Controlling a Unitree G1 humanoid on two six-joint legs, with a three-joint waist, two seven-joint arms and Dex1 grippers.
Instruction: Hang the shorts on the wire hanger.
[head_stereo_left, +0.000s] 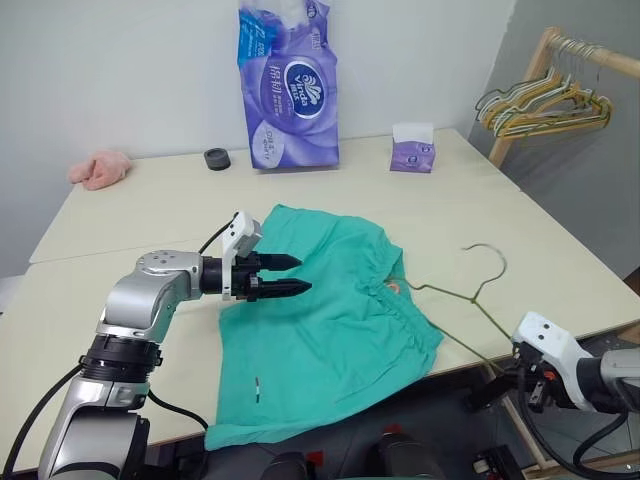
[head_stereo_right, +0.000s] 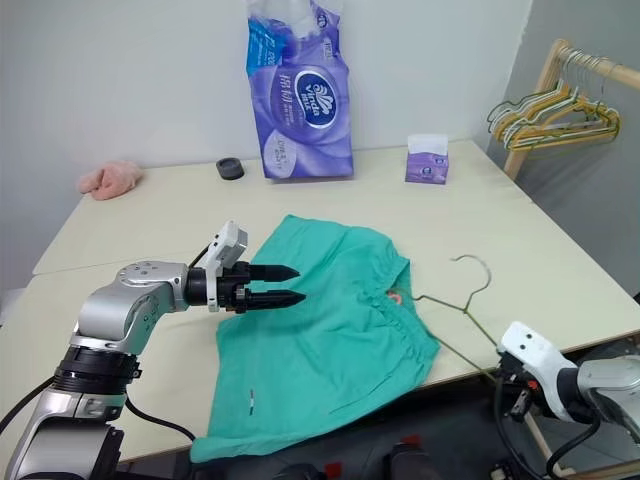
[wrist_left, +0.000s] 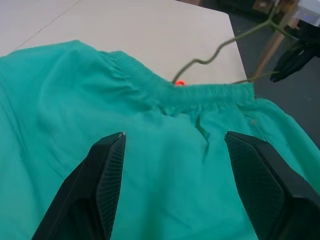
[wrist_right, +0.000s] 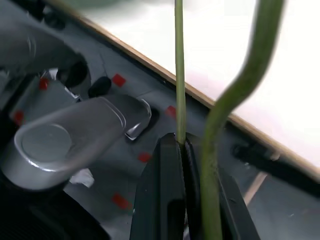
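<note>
My right gripper (wrist_right: 182, 145), closed on the wire hanger (head_stereo_left: 470, 300) at its near corner just off the tabletop (head_stereo_left: 560, 250) edge, holds the frame so that its long bar runs away from the gripper toward the shorts (head_stereo_left: 330, 320), hook curving up at the far end. My left gripper (head_stereo_left: 285, 276) hovers over the shorts with its fingers spread and nothing between them, pointing across the cloth toward the waistband. The waistband lies just beyond the left gripper and beside the hanger's neck, which makes the left arm the nearer one to the fabric. The shorts are teal-green and soft, spread flat with the gathered elastic edge toward the hanger, a small orange tag (wrist_left: 179, 83) at that edge; one leg hangs over the near tabletop edge. Whether the wire already passes under the waistband, I cannot quite make out.
</note>
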